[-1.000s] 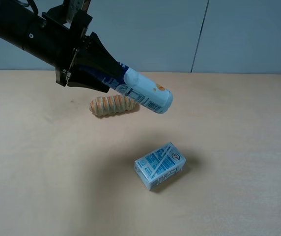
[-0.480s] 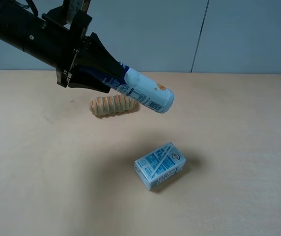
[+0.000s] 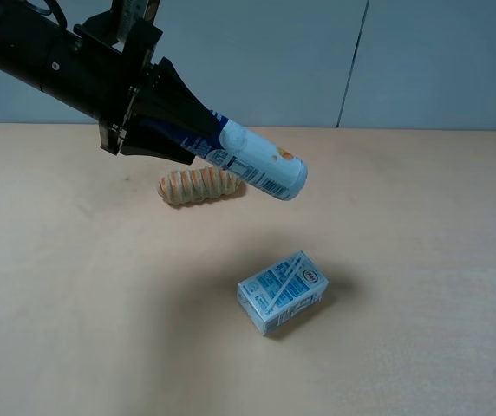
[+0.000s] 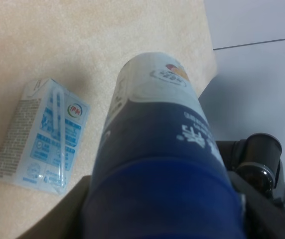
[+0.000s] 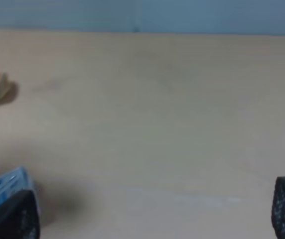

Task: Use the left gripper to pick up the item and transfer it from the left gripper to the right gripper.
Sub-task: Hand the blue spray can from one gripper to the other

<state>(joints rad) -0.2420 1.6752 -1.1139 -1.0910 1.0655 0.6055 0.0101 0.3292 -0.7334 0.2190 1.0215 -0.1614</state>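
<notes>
Bottle (image 3: 261, 169) cap-first inside left claw (image 3: 203, 135)

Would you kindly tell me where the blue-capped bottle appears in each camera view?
Exterior high: the bottle is upper centre-left, tilted, held aloft by the left gripper.
Left wrist: the bottle fills the centre, close to the lens.
Right wrist: not in it.
Shared landmark: the blue-and-white carton shows in all three.

bottle (image 3: 261, 169) top half-hidden by left claw (image 3: 198, 132); carton (image 5: 3, 185) — cropped
</notes>
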